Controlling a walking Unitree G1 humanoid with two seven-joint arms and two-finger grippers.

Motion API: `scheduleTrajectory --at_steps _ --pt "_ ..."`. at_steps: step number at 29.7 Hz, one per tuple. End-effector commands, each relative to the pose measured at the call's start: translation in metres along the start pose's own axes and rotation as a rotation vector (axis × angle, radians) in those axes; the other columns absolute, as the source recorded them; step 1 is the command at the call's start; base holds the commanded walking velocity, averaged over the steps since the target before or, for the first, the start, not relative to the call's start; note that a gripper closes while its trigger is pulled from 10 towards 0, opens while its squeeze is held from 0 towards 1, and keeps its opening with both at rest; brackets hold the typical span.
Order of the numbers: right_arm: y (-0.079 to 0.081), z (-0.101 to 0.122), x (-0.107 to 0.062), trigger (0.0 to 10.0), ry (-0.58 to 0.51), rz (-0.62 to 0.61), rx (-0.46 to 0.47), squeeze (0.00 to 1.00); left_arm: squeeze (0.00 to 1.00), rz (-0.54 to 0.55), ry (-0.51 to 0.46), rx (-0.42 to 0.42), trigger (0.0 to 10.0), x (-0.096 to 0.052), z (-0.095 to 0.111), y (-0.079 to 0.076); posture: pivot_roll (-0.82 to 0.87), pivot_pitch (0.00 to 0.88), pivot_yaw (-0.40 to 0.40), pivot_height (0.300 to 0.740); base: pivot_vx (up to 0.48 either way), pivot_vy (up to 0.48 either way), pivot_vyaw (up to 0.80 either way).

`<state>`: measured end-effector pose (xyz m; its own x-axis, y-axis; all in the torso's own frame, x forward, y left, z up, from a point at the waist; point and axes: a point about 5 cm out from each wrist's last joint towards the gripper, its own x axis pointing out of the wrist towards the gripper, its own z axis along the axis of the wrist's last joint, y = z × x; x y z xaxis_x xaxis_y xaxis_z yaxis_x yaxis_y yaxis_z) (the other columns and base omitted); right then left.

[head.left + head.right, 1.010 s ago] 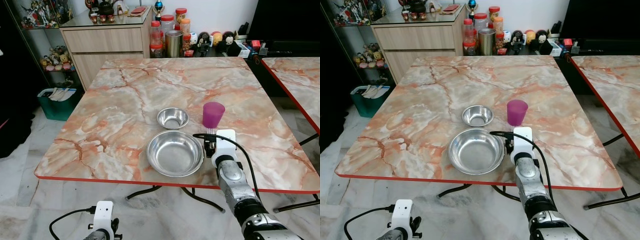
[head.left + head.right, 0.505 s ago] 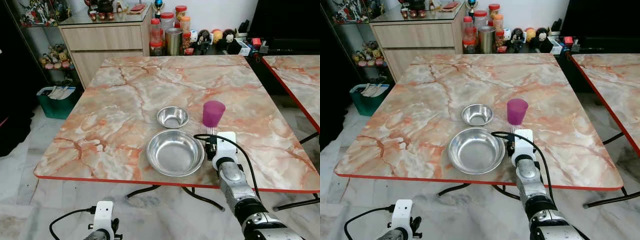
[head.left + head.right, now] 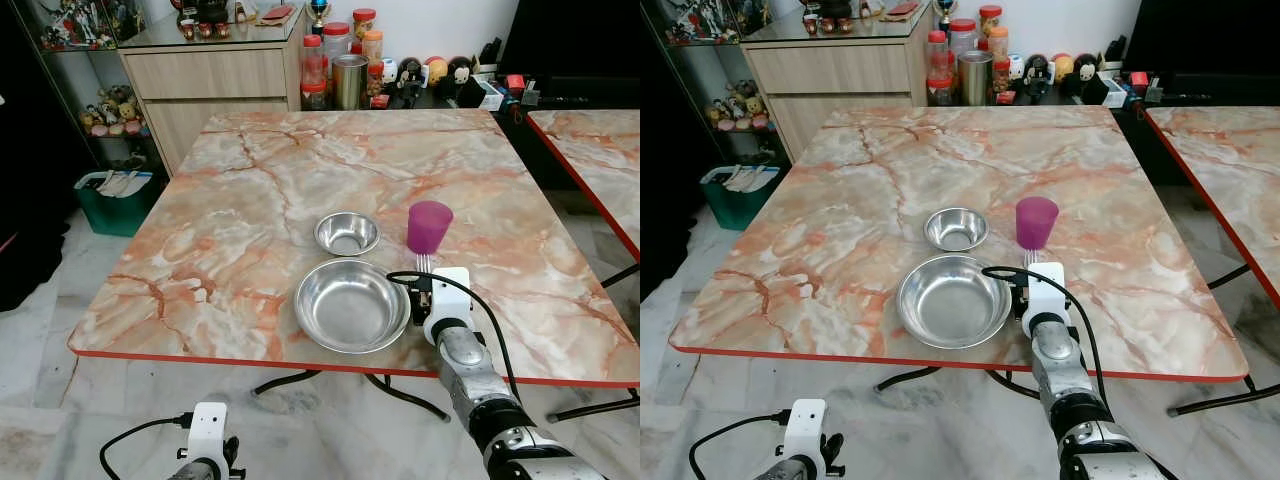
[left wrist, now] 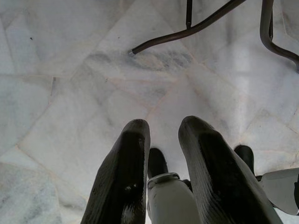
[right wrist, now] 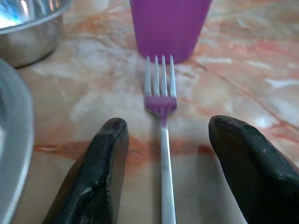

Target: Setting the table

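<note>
My right gripper [image 5: 163,172] lies low on the table [image 3: 250,200], fingers spread astride the fork [image 5: 161,121], apparently untouched, tines just short of the purple cup [image 5: 168,28].

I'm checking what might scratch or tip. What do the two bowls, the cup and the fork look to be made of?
Large bowl and small bowl: probably stainless steel, shiny with mirror-like reflections. Purple cup: likely plastic, matte, evenly coloured. Fork: silvery metal, with purple reflected at the base of its tines, lying between the open right gripper's fingers.
</note>
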<state>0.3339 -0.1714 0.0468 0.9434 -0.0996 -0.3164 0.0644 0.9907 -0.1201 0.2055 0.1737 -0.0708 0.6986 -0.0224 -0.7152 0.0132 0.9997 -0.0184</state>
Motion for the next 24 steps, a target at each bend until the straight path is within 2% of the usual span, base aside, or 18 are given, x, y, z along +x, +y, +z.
scheduleTrajectory --at_steps 1,12,13,14,24 --pt "0.0010 -0.0072 -0.0014 10.0 0.040 -0.005 0.028 0.00 0.00 0.004 0.022 0.001 10.0 -0.0007 -0.0039 0.0010 -0.01 0.000 0.031 0.740 0.000 0.000 0.00" --pt "-0.0013 -0.0121 -0.0017 10.0 0.080 -0.012 0.047 0.00 0.00 -0.003 0.032 -0.001 10.0 -0.0009 -0.0056 -0.0005 -0.01 0.000 0.030 0.740 0.000 0.000 0.00" --pt "-0.0010 -0.0120 -0.0016 6.9 0.080 -0.005 0.045 0.00 0.00 -0.004 0.032 -0.001 10.0 -0.0009 -0.0057 -0.0006 -0.01 0.000 0.030 0.740 0.000 0.000 0.00" --pt "-0.0006 -0.0117 -0.0016 0.0 0.079 0.003 0.047 0.00 0.00 -0.005 0.033 -0.002 10.0 -0.0009 -0.0058 -0.0009 -0.01 0.000 0.030 0.740 0.000 0.000 0.00" --pt "0.0010 -0.0092 -0.0007 0.0 0.074 0.009 0.051 0.00 0.00 -0.012 0.035 -0.005 10.0 -0.0004 -0.0049 -0.0020 -0.01 0.000 0.027 0.740 0.000 0.000 0.00"
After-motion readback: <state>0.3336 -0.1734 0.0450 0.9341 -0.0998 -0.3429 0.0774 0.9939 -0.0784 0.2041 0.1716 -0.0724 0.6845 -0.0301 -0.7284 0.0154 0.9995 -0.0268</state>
